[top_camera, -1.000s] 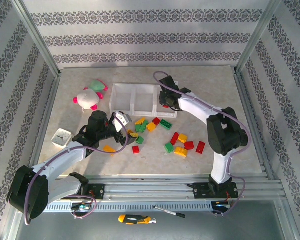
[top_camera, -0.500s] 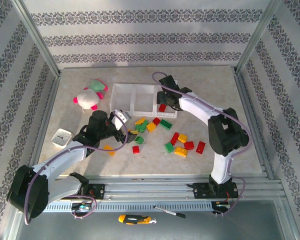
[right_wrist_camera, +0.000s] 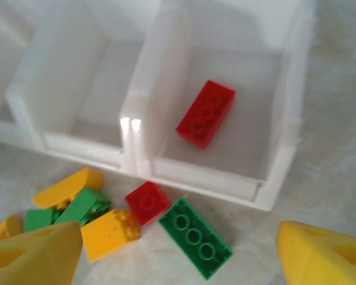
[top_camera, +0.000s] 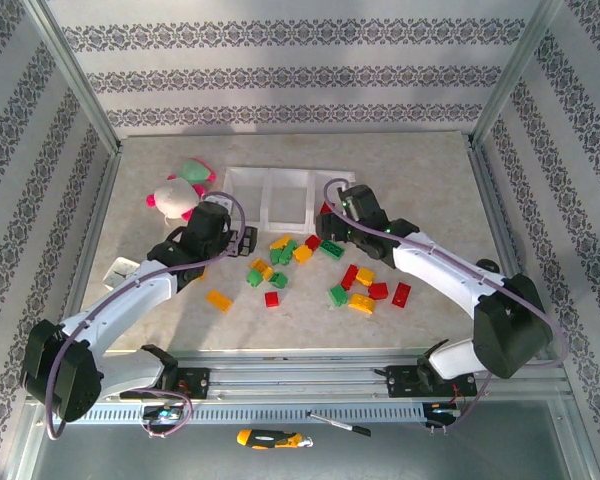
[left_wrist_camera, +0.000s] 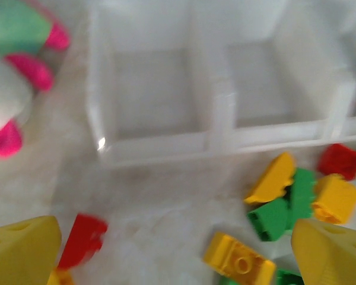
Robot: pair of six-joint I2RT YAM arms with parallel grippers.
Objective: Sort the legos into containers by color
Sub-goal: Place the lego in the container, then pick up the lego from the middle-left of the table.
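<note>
Right fingers stood wide apart, holding nothing. Left fingers were likewise apart and empty.

Just beyond the right fingers, the end bin of the containers held one long red brick. The adjoining bin appeared empty, as did both bins ahead of the left fingers.

Loose legos lay on the worktop between both sets of fingers and the bins. A small red brick and a green brick lay nearest the right fingers.

Judgement: the bricks were probably light, rigid and smooth-sided, best pinched across flat opposing side walls, not corners.
</note>
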